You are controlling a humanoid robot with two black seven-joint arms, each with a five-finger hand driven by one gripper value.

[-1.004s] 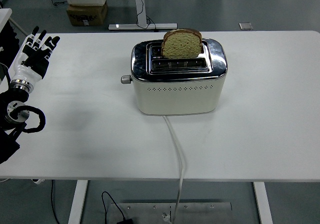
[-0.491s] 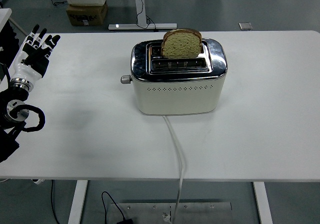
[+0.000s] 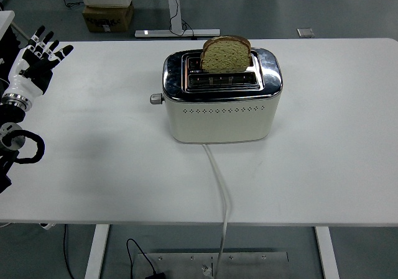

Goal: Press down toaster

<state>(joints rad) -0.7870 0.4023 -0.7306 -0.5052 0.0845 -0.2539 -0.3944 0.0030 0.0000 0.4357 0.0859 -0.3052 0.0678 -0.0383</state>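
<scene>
The toaster (image 3: 222, 99), cream-bodied with a polished chrome top, stands on the white worktop (image 3: 323, 142) a little right of the frame's centre, its long side facing the camera. At the far left edge of the frame, the robot's left hand (image 3: 34, 60) is raised over the worktop's upper left corner with its fingers (image 3: 45, 40) spread and holding nothing, well apart from the toaster; its black arm (image 3: 15, 143) runs down the left edge. Moving right, a small grey lever knob (image 3: 155, 99) juts from the toaster's left end, sitting high, near the chrome rim. A slice of brown bread (image 3: 226, 54) stands upright in the rear slot, most of it showing above the top, while the front slot (image 3: 222, 79) looks empty. A white power cord (image 3: 219, 186) leaves the base of the toaster at the front and runs toward the bottom of the frame, over the worktop's near edge. A cardboard box (image 3: 108, 16) sits on the floor beyond the worktop at upper left.
</scene>
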